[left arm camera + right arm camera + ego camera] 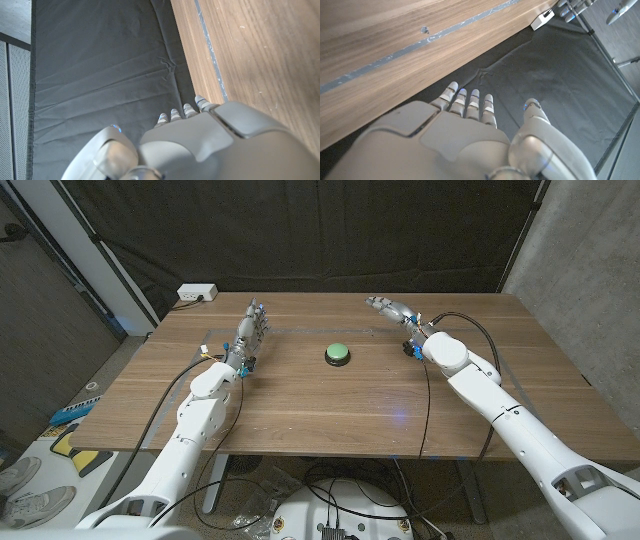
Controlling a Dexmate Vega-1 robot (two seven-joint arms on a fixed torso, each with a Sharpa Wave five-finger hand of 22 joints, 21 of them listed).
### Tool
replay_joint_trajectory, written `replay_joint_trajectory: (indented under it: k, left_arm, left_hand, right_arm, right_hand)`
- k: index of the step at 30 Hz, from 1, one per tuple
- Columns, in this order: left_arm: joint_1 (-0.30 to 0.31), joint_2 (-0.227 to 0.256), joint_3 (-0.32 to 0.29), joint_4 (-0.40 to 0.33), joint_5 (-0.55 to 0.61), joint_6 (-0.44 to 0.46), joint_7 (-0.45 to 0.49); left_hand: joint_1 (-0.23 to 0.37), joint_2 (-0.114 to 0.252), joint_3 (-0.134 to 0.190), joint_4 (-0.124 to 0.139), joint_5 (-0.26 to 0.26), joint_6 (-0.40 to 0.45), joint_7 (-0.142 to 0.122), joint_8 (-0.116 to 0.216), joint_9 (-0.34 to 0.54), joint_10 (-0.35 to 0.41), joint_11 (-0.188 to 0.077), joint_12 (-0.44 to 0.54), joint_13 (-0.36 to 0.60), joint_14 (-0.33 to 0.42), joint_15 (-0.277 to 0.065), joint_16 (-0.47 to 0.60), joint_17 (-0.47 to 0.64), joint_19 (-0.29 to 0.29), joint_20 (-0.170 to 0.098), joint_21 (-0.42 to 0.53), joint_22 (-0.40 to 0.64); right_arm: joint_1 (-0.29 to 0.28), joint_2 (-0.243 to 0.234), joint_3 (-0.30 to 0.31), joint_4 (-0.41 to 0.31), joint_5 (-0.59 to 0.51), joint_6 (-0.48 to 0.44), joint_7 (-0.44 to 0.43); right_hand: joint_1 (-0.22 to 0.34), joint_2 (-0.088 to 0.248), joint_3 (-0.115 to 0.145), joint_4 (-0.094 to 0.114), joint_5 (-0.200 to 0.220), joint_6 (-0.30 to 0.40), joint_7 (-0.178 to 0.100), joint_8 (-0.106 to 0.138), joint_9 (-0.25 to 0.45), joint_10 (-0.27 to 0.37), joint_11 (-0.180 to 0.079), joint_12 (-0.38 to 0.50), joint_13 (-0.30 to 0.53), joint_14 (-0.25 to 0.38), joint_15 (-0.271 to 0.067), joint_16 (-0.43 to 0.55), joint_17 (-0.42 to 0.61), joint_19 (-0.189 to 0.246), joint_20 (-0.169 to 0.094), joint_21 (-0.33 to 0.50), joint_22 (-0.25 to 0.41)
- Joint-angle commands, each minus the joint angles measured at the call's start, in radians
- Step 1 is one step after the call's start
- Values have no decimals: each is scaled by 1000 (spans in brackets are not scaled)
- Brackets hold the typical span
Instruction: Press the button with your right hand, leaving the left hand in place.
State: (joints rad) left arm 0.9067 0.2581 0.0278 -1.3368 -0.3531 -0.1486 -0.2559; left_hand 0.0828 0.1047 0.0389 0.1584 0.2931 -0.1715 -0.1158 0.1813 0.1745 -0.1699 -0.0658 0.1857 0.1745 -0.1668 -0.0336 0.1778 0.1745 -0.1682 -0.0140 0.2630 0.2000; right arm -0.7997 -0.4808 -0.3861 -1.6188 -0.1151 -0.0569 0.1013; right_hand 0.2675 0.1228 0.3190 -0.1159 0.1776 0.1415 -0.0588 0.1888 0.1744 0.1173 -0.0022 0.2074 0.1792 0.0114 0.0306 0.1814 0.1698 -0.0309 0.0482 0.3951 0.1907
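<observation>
Your green button (339,354) sits on its dark base near the middle of the head frame, on the wooden counter (330,405), slightly above centre. Nothing is touching it.

Your right hand (392,309) is in the upper right-centre of the head frame, to the right of the button and a little higher in the picture, well apart from it. Its fingers point toward the upper left, stretched out and lying close side by side, with nothing between them. In the right wrist view you see the palm side of that hand (465,135), the fingers (472,102) straight and packed together, the thumb (532,107) set apart to one side, reaching out past the counter's far edge toward the dark cloth (545,65) behind it.

Your left hand (252,330) is in the upper left-centre of the head frame, left of the button and also well apart from it. Its fingers point up the frame, extended and close together, holding nothing. The left wrist view shows the palm side of this hand (210,145), with its fingertips (187,111) in a tight row near the counter's edge.

A white power strip (197,293) lies at the upper left corner of the counter. A pale taped line (300,330) runs across the counter above the button.
</observation>
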Motion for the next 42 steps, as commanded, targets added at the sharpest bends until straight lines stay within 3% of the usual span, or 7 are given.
replay_joint_trajectory:
  k: [1,15,24,32,36,37,42]
  left_arm:
    - [7,-1,-7,-11,2,4,-6]
    - [2,-1,-7,1,-2,5,-18]
    - [-6,-1,-9,15,-2,-2,-24]
    - [-12,-3,-12,28,-4,-7,-28]
    - [-14,-2,-13,33,-4,-7,-30]
    - [-15,-3,-13,34,-4,-7,-30]
    - [-18,-3,-13,38,-3,-7,-32]
  left_hand:
    - [2,25,-5,1,8,-146,-11,5,3,-161,-3,8,4,-149,-19,3,2,-14,5,1,2]
    - [3,25,-5,0,11,-142,-12,6,3,-158,-2,9,4,-148,-18,4,2,-14,5,1,1]
    - [3,25,-6,-1,13,-142,-12,6,3,-159,-2,9,4,-148,-20,4,2,-13,6,0,1]
    - [3,25,-6,-1,14,-143,-12,5,3,-160,-3,8,4,-148,-19,3,2,-13,6,-1,1]
    - [4,25,-7,-1,15,-143,-12,5,3,-160,-3,8,4,-148,-19,3,2,-13,6,-1,0]
    - [4,25,-7,-1,15,-143,-12,5,3,-160,-3,8,4,-148,-19,3,2,-13,6,-1,0]
    - [4,25,-7,-2,16,-144,-13,5,3,-161,-4,8,4,-149,-19,3,2,-13,6,-1,0]
  right_arm:
    - [32,-17,-81,-62,-192,-57,-9]
    - [73,-19,-174,-96,-403,-113,21]
    - [100,3,-215,-88,-483,-113,47]
    - [116,34,-244,-61,-515,-90,55]
    - [116,53,-248,-30,-509,-50,29]
    - [117,57,-250,-22,-508,-42,25]
    - [123,74,-257,22,-487,11,21]
  right_hand:
    - [15,2,5,-6,6,10,-5,6,5,6,-5,4,3,3,-3,2,1,8,-4,-7,2]
    - [53,34,34,-17,15,45,-11,12,6,36,-19,12,2,37,-26,8,0,39,-15,-3,2]
    - [81,49,53,-24,21,55,-16,12,6,45,-26,13,2,46,-37,7,0,49,-22,-2,2]
    - [107,48,69,-28,24,45,-23,3,6,32,-28,4,2,14,-47,-6,1,13,-36,-21,2]
    - [112,46,71,-24,23,36,-29,-2,7,18,-27,-2,2,-8,-69,-9,2,-10,-39,-33,2]
    - [113,46,72,-20,22,28,-31,-4,7,7,-30,-6,2,-23,-89,-11,2,-23,-40,-40,2]
    - [109,47,70,-11,20,15,-32,-8,7,-9,-35,-11,2,-40,-97,-11,3,-32,-44,-46,2]
